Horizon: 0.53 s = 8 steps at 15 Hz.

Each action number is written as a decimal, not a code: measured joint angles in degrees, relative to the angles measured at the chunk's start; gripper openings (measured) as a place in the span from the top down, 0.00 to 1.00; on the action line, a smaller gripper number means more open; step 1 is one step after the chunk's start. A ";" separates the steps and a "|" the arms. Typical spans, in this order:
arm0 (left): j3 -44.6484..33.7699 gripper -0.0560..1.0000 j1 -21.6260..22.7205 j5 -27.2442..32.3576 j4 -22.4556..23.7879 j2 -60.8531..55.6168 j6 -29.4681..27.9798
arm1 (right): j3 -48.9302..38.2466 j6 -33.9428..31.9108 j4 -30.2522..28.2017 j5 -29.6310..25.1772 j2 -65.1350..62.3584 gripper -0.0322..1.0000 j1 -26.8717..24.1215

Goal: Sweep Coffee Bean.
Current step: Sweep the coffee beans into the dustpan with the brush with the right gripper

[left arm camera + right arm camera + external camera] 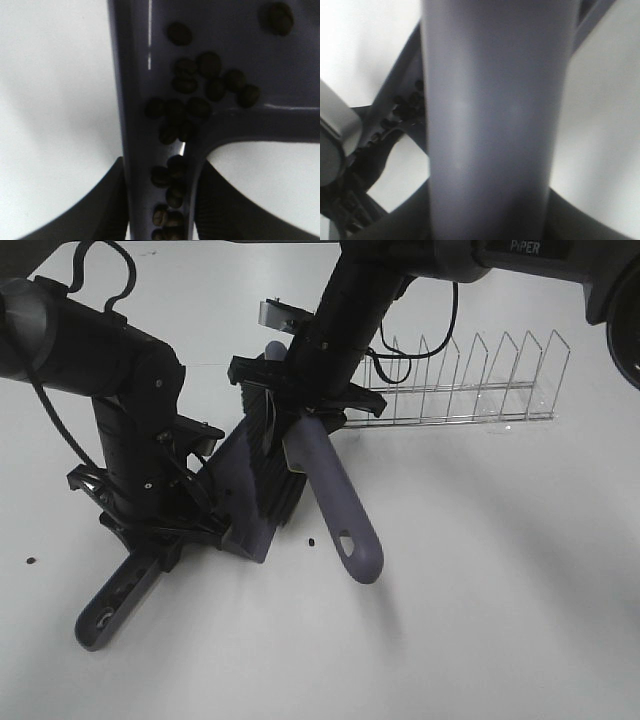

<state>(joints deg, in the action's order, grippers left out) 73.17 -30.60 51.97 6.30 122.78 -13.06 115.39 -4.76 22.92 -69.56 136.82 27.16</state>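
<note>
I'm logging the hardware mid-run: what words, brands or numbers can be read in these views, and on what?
"PIPER": pale letters on the dark arm link at the top edge of the exterior high view, partly cut by the frame.
No other text: nothing printed shows on the dustpan, the brush or the wire rack, and neither wrist view shows any text.

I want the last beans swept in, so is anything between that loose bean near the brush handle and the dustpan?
Nothing visible. The loose coffee bean lies on bare table close beside the dustpan; the brush is near but not between them.
</note>
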 joint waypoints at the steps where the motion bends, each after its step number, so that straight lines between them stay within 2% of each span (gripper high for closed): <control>1: 0.00 0.64 0.00 -0.06 0.00 0.00 0.00 | 0.06 -0.57 -2.58 -0.17 -0.17 0.69 0.00; 8: 0.00 0.64 0.00 -0.29 -0.46 0.00 0.23 | -1.60 -6.88 -24.24 -0.29 -6.02 0.69 0.00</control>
<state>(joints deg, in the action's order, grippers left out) 73.17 -30.60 51.68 5.84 122.78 -12.83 113.79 -11.63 -1.32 -69.84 130.81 27.16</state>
